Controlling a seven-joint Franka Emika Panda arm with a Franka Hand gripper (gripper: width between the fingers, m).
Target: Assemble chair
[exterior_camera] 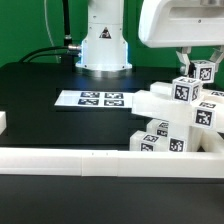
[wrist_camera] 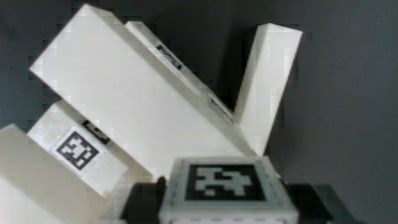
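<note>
I see a black table (exterior_camera: 40,85) carrying everything. The marker board (exterior_camera: 92,99) lies flat on it just in front of the arm's white base (exterior_camera: 104,50), which stands at the back. A long white border rail (exterior_camera: 80,161) runs along the near edge. On the exterior view's right, the tagged white chair parts (exterior_camera: 168,128) sit piled against that rail

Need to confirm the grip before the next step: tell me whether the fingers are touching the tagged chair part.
Touching. The wrist view shows the fingers flush against both sides of the tagged chair part, no gap.
</note>
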